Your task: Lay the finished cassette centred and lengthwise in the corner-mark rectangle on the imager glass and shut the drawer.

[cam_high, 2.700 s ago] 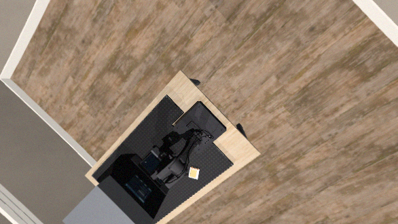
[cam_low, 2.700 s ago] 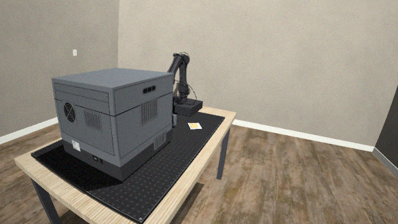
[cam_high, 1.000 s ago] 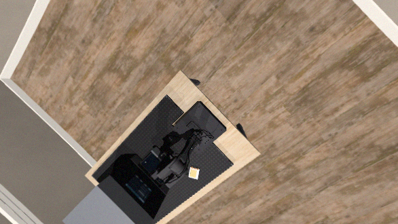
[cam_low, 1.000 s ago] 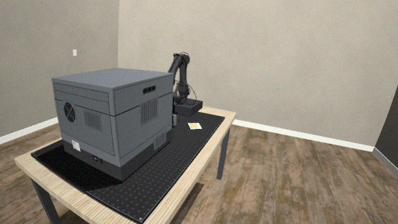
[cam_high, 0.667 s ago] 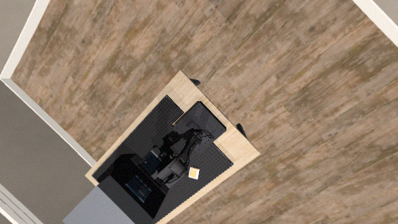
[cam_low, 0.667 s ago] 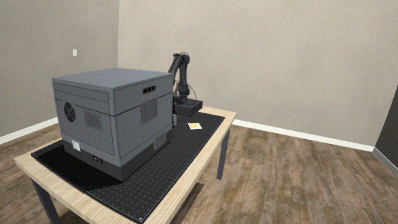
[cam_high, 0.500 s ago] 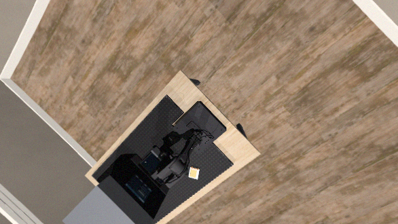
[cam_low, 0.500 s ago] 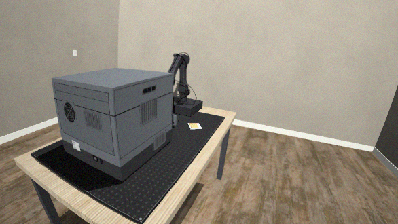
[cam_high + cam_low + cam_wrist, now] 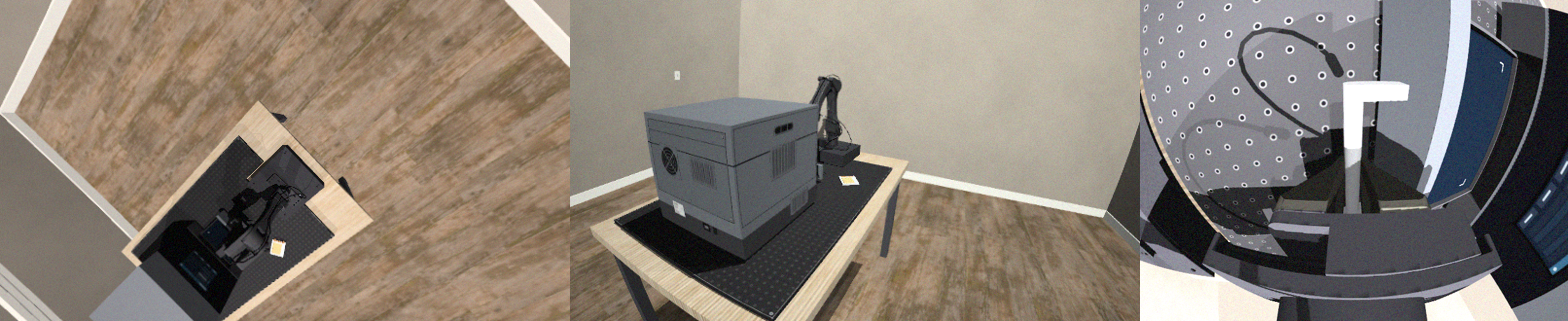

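The gel imager IM (image 9: 730,160) (image 9: 131,297) is a grey box on the black perforated mat (image 9: 803,243) (image 9: 219,170) (image 9: 1209,86). Its drawer is pulled out. The dark blue glass (image 9: 1485,120) (image 9: 215,232) carries white corner marks and lies bare at the right of the wrist view. My gripper (image 9: 1353,161) is shut on a thin white cassette (image 9: 1352,114), seen edge-on with a lip at its far end. It holds the cassette above the mat, just left of the drawer's grey rim (image 9: 1412,51). In the exterior view the imager hides the gripper.
A small yellow-and-white piece (image 9: 277,248) (image 9: 849,180) lies flat on the mat to the side of the arm. The arm's black base block (image 9: 287,170) (image 9: 838,155) stands at the far end of the wooden table (image 9: 873,196). The imager's blue control panel (image 9: 1547,207) (image 9: 196,269) sits behind the drawer.
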`<state>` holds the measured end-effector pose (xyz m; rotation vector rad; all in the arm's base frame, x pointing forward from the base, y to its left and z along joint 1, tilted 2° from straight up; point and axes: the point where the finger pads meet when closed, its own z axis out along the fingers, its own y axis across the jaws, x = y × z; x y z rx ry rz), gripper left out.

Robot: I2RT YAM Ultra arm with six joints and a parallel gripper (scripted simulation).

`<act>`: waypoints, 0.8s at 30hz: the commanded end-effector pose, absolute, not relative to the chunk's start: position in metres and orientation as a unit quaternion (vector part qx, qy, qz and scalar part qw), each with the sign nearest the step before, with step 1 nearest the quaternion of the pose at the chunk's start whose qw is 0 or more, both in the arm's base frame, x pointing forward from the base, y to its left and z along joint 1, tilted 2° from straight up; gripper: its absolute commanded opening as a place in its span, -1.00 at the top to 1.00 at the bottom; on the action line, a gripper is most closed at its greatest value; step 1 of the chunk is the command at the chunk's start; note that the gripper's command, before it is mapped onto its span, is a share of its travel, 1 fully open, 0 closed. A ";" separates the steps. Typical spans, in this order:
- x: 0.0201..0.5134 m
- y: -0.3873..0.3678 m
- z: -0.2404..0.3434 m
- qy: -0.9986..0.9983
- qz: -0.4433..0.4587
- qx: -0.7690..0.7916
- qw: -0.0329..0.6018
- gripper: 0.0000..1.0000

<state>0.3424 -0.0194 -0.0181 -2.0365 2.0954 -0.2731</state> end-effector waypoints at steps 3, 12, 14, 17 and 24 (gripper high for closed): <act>0.342 -0.016 -0.016 0.713 -0.072 -0.691 0.095 1.00; 0.349 -0.015 -0.016 0.712 -0.072 -0.692 0.095 1.00; 0.347 -0.015 -0.015 0.712 -0.072 -0.692 0.095 1.00; 0.347 -0.015 -0.015 0.712 -0.072 -0.692 0.095 1.00; 0.347 -0.015 -0.015 0.712 -0.072 -0.692 0.095 1.00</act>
